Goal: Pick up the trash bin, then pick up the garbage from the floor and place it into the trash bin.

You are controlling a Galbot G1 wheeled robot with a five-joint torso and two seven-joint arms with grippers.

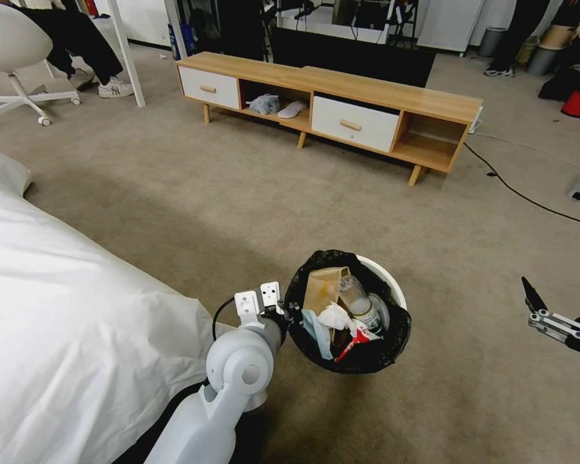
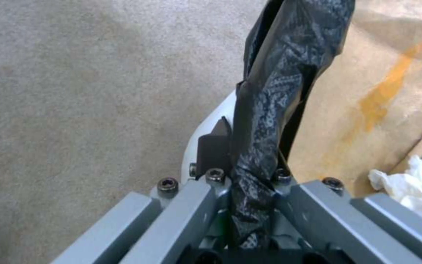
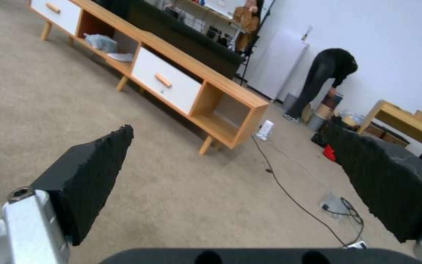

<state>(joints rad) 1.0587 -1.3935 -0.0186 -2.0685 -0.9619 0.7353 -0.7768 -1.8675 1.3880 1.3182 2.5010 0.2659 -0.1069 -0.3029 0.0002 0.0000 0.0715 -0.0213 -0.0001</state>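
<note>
The left gripper [image 2: 250,190] is clamped on the bag-covered rim of the trash bin [image 1: 393,283], on the bin's left side, holding it over the floor [image 1: 206,206]. Inside the bin sits the garbage [image 1: 341,306], while the right gripper [image 3: 240,176], well apart from the bin, gapes empty. The pinch catches slippery liner, so the loaded bin could tilt or slide free.

Low wooden TV cabinet [image 1: 341,106] stands across the room, two white drawers [image 1: 354,122], open shelf between them holding a grey bundle [image 1: 264,103]. White office chair [image 1: 13,58] well left of cabinet; black cable [image 1: 528,200] trails off its right end. White bedding [image 1: 64,322] lies nearest, left of cabinet.
</note>
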